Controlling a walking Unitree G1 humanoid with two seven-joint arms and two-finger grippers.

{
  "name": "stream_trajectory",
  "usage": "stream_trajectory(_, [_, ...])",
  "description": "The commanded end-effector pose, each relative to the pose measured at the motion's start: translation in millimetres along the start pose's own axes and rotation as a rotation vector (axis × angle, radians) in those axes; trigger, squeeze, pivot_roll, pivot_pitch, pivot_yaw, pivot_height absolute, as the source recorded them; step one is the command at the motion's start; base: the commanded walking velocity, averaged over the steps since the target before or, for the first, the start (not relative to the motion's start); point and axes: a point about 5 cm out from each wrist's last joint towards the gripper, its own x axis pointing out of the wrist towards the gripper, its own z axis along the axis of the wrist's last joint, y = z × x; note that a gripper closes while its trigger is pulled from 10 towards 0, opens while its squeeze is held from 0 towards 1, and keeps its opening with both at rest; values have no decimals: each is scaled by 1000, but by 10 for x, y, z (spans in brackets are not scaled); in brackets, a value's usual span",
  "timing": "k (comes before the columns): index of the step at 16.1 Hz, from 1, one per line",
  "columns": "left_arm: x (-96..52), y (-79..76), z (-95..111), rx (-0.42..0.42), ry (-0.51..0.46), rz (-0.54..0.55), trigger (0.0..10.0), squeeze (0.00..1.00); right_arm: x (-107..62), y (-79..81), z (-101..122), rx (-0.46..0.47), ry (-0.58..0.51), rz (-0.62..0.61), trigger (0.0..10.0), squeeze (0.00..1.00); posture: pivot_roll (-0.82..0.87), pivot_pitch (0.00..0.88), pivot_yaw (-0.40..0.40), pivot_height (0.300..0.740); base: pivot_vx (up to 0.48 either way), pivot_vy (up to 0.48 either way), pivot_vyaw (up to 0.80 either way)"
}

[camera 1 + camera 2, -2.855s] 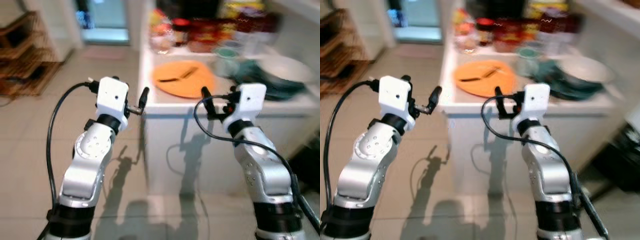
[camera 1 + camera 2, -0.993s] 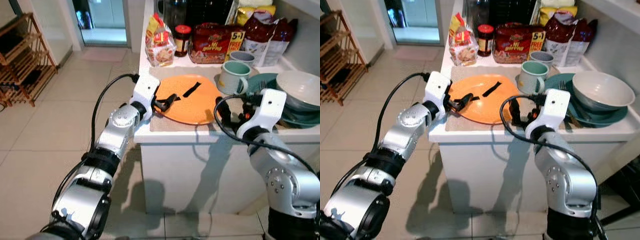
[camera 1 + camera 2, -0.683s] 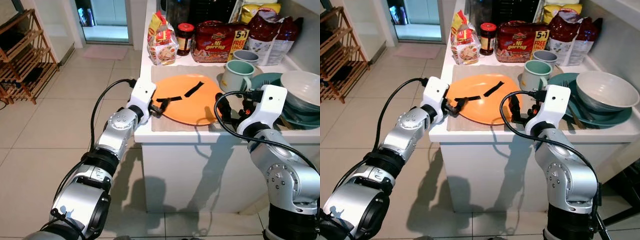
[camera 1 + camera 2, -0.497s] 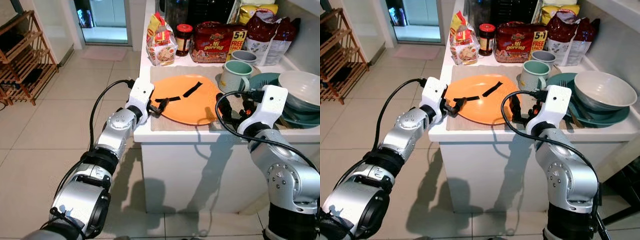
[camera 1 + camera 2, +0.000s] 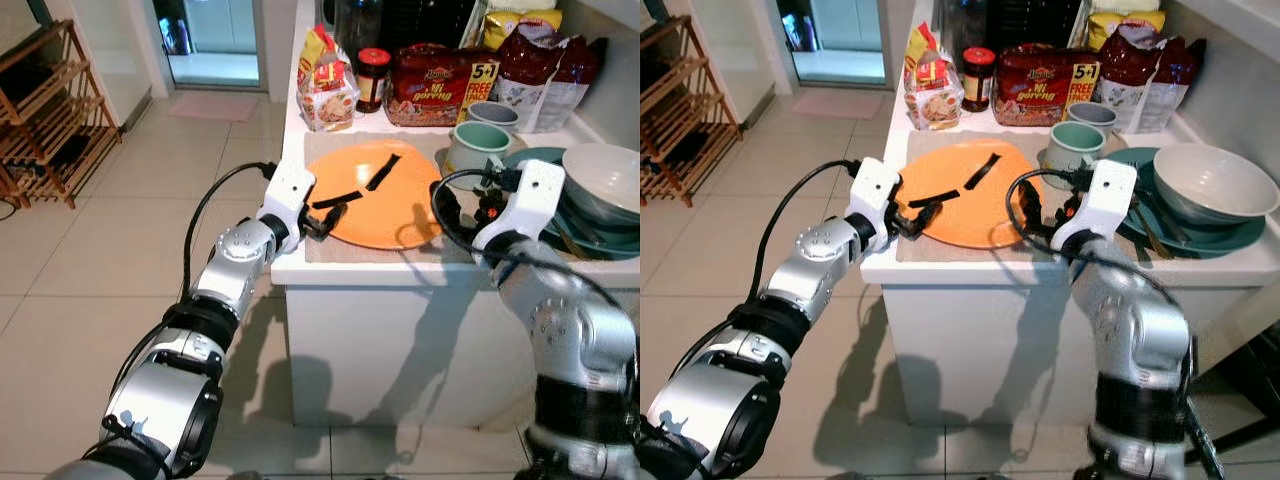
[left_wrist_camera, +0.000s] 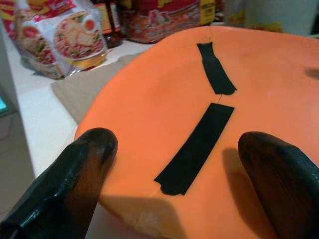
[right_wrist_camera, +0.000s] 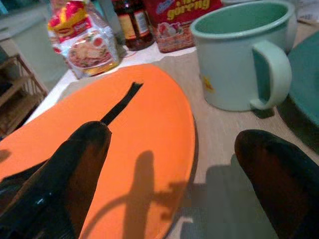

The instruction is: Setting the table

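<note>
An orange plate with two black tape strips lies on a beige mat near the front of a white counter. My left gripper is open at the plate's left rim, and the left wrist view shows the plate between its fingers. My right gripper is open at the plate's right rim. The right wrist view shows the plate on one side and a green mug just beyond.
Behind the plate stand the green mug, a grey cup, food packets and a jar. A white bowl on teal plates sits at the right. A wooden rack stands on the tiled floor at the left.
Since the oldest frame the view has closed in on the counter and both grippers have reached the plate's rims. Over the last second they have barely moved.
</note>
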Motion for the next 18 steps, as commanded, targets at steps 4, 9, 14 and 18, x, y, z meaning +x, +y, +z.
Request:
stream_trajectory(4, [-49, -130, -281, 0, 112, -79, 10000, 0, 183, -122, 103, 11, -14, 2, 10000, 0, -13, 0, -31, 740, 0, 0, 0])
stream_trajectory(9, [-71, -121, -296, 5, 108, -96, 10000, 0, 280, -177, 112, 74, 18, 37, 10000, 0, -9, 0, -35, 740, 0, 0, 0])
stream_trajectory(14, [-64, -132, -291, 15, 106, -113, 10000, 0, 278, -126, -88, 313, 168, 147, 0, 0, -9, 0, -28, 740, 0, 0, 0])
stream_trajectory(18, [-58, -136, -287, 19, 105, -116, 10000, 0, 252, -101, -146, 361, 235, 193, 0, 0, -12, 0, -28, 740, 0, 0, 0])
